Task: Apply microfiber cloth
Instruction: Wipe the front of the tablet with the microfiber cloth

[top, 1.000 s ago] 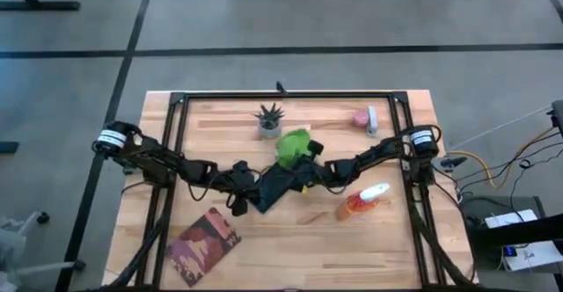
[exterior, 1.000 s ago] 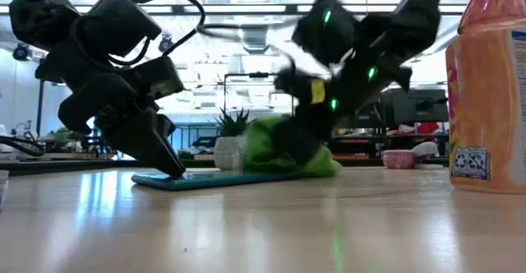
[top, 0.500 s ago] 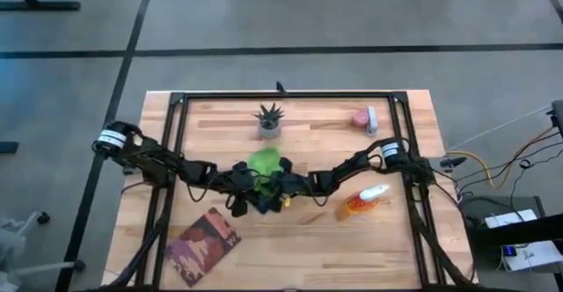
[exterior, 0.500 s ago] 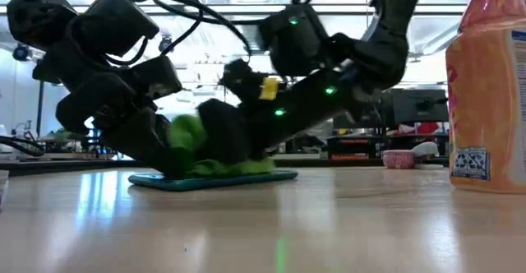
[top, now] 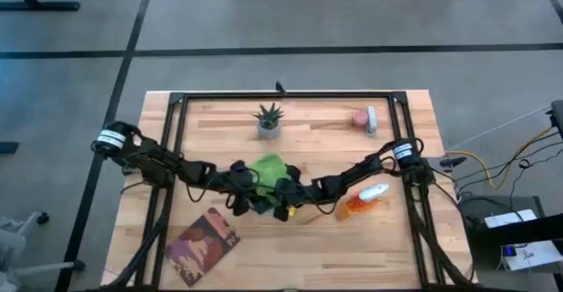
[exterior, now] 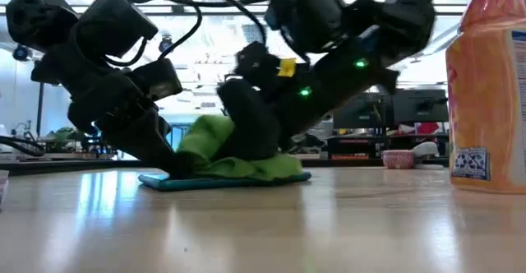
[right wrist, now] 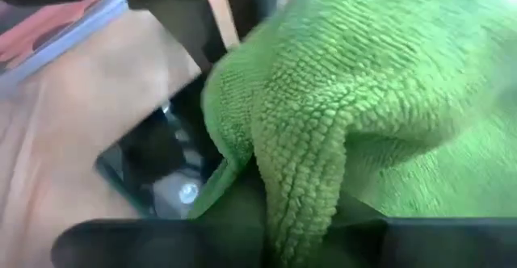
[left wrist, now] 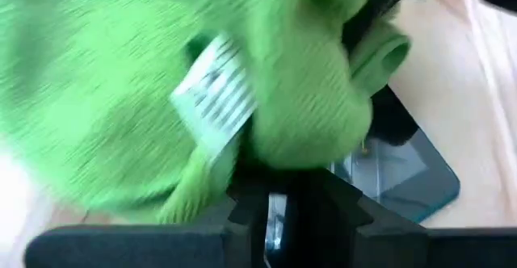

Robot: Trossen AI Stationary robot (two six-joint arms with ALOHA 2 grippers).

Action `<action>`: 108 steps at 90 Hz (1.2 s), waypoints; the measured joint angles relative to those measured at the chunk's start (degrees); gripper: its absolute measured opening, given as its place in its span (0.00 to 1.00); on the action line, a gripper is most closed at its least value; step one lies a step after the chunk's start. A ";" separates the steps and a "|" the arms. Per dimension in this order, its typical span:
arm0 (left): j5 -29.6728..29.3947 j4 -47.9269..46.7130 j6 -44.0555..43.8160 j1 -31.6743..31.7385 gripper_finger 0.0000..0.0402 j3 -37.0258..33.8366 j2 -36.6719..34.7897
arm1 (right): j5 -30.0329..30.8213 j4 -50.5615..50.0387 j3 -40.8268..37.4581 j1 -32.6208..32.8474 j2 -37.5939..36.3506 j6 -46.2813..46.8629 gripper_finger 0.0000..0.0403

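Both arms meet at table centre. The cloth (top: 268, 167) lies bunched on the tablet (exterior: 222, 179), covering most of it. Right gripper (exterior: 251, 137) presses down into the cloth from the right, fingers clenched on a fold of it, as the right wrist view shows. Left gripper (exterior: 168, 162) is planted at the tablet's left edge, touching the cloth; can't tell if its fingers are parted or closed. Plant (top: 269, 120) sits just beyond the cloth, spray bottle (top: 362, 200) to the right, book (top: 204, 244) near left.
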 joint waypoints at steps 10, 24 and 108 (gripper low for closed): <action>-0.91 0.26 -0.50 0.09 0.15 -0.25 0.00 | 4.73 -2.50 -4.66 0.35 -3.71 2.44 0.01; -1.16 0.23 -0.56 0.11 0.15 -0.31 -0.01 | 13.84 -7.60 -10.57 0.18 -9.93 3.65 0.01; -5.12 -0.48 -3.99 0.13 0.15 -0.58 -0.11 | -2.79 16.30 1.85 0.25 5.13 -4.88 0.01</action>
